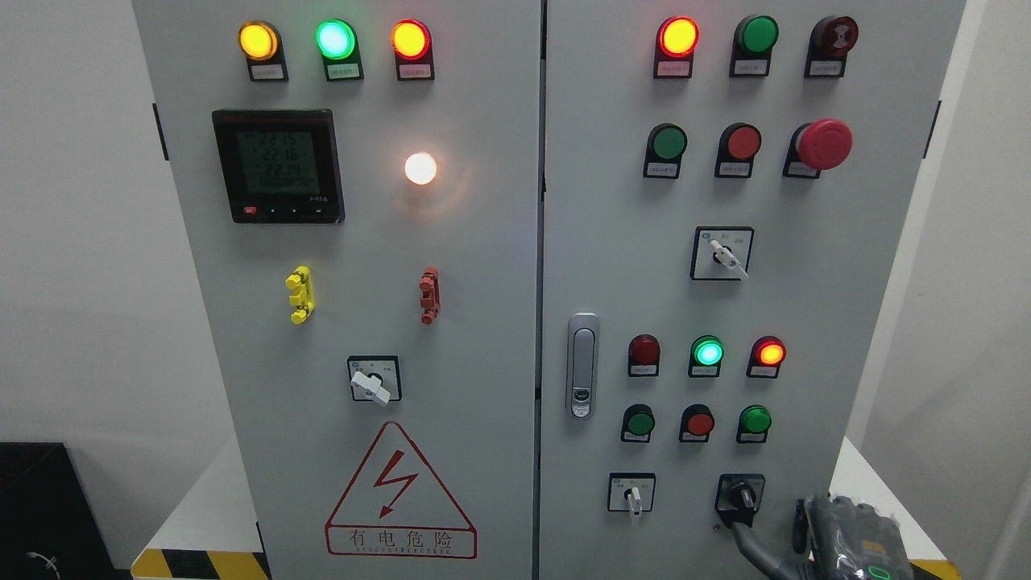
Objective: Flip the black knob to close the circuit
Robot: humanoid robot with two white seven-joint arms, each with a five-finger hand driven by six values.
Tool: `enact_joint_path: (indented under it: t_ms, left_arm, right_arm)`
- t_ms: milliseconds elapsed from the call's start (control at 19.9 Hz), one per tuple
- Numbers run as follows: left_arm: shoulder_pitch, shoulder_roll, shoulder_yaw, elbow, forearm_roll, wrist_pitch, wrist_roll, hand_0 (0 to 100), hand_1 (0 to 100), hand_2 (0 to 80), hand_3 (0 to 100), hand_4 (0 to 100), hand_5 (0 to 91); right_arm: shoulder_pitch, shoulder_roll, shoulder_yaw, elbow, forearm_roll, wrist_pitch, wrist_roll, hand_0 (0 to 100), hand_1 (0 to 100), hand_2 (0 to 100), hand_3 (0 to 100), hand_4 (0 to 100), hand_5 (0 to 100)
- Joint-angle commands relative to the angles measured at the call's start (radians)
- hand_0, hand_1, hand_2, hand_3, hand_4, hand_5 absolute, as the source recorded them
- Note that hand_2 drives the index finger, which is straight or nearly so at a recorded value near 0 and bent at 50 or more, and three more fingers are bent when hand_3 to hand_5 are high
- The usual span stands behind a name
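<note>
Black knob [741, 497] sits at 5 o'clock on the cabinet [483, 242]. Right hand [846, 536] is just below it; one dark finger reaches the knob's lower edge. Grasp or mere touch cannot be told. Judged: flip not yet evident.

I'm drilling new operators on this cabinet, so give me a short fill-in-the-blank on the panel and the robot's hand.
1. The right hand reaches the black knob from ____.
2. The black knob sits at the right door's lower ____ corner.
3. The lamp between the lit yellow and red-rimmed ones at the left door's top glows ____.

Missing words: below; right; green
</note>
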Motion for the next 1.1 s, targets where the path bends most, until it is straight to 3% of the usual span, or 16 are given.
enact_joint_path:
  t_ms: [0, 351, 752, 1053]
  left_arm:
    - [0.000, 0.000, -0.020, 0.023, -0.021, 0.000, 0.001, 0, 0, 0.0, 0, 0, 0.0]
    - [0.000, 0.000, -0.020, 0.021, -0.021, 0.000, 0.001, 0, 0, 0.0, 0, 0, 0.0]
    - [0.000, 0.000, -0.020, 0.021, -0.021, 0.000, 0.001, 0, 0, 0.0, 0, 0, 0.0]
    - [0.000, 0.000, -0.020, 0.021, -0.020, 0.000, 0.001, 0, 0, 0.0, 0, 0, 0.0]
  right_arm:
    - [0.011, 0.001, 0.037, -0.014, 0.000, 0.001, 0.000, 0, 8, 78, 96, 76, 77]
    - [0.035, 0.005, 0.039, -0.043, -0.033, -0.002, -0.004, 0, 8, 77, 96, 76, 77]
    - [0.069, 0.011, 0.049, -0.074, -0.133, -0.008, -0.069, 0, 9, 74, 94, 75, 75]
    - [0.135, 0.016, 0.043, -0.130, -0.321, -0.042, -0.135, 0, 10, 63, 86, 69, 64]
